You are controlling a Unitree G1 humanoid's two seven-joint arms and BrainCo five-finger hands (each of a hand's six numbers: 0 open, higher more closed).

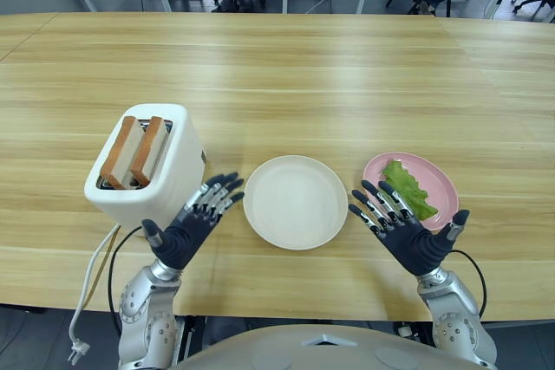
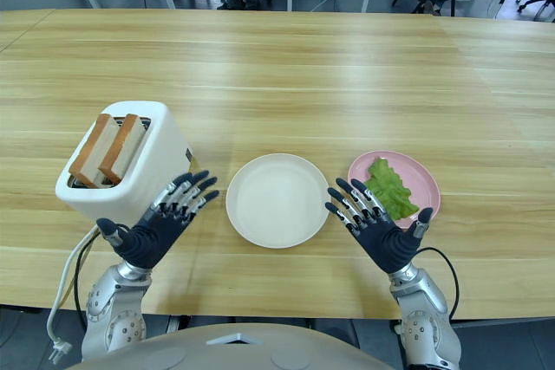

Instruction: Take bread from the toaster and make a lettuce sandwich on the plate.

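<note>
A white toaster (image 1: 160, 175) stands on the left of the wooden table with two slices of bread (image 1: 133, 152) sticking up out of its slots. A bare cream plate (image 1: 295, 201) lies in the middle near the front edge. To its right, a pink plate (image 1: 438, 181) carries a green lettuce leaf (image 1: 408, 189). My left hand (image 1: 195, 219) is open, palm up, just right of the toaster's front corner. My right hand (image 1: 403, 227) is open too, palm up, at the near edge of the pink plate. Neither hand holds anything.
The toaster's white cord (image 1: 91, 288) hangs over the table's front edge at the left. The broad table top (image 1: 303, 75) stretches far behind the plates. Chairs and table legs stand in the room beyond the far edge.
</note>
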